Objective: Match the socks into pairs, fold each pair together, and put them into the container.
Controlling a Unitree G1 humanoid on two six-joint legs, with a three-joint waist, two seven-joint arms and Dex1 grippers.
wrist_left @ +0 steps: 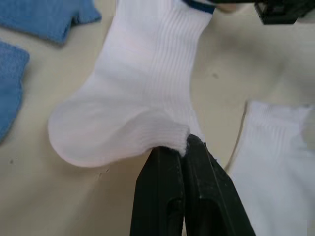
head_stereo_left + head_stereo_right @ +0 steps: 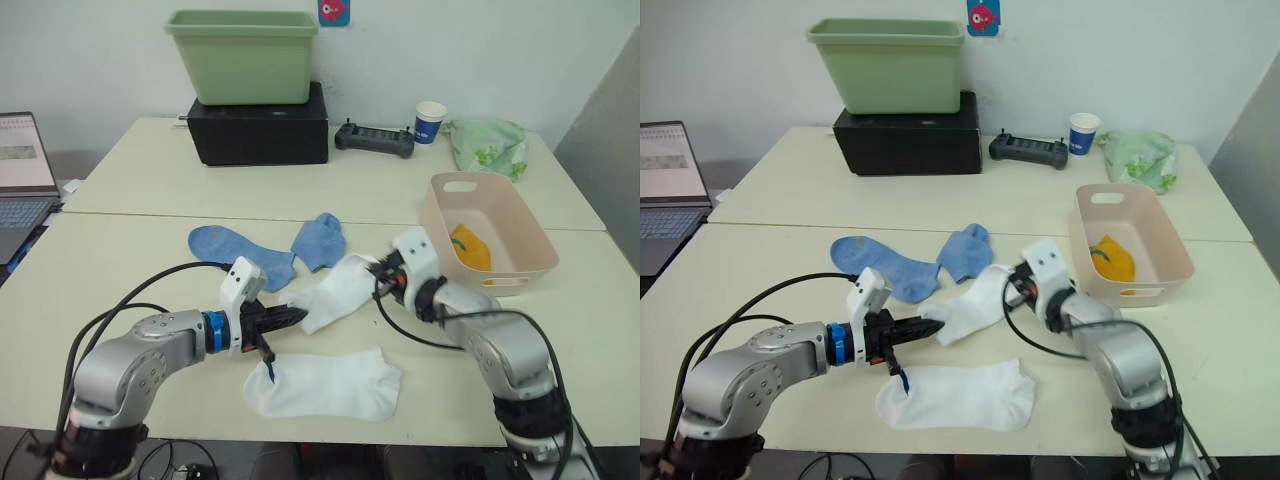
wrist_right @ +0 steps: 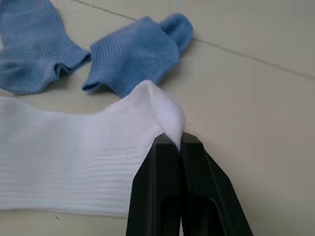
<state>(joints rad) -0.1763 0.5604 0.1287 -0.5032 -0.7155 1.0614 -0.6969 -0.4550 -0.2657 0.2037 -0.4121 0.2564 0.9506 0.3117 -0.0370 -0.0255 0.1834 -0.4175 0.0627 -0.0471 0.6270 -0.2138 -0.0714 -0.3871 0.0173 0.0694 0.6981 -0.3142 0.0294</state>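
Center frame, head views: we're mid white pair. The left gripper [image 2: 296, 316] and right gripper [image 2: 378, 272] are each pinched tight on opposite ends of the upper white sock [image 2: 338, 291], stretched btwn them. Next, probably: carry it down onto the second white sock [image 2: 325, 386], lower center, edges aligned. Blue socks [image 2: 262, 253] lie upper left of it; container [image 2: 531, 238] at right w/ something yellow inside.

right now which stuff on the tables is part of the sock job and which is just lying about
Part of the job:
held white sock
flat white sock
two blue socks
yellow socks
pink tub
left hand
right hand

Lying about:
green tub
black box
controller
paper cup
green bag
laptop
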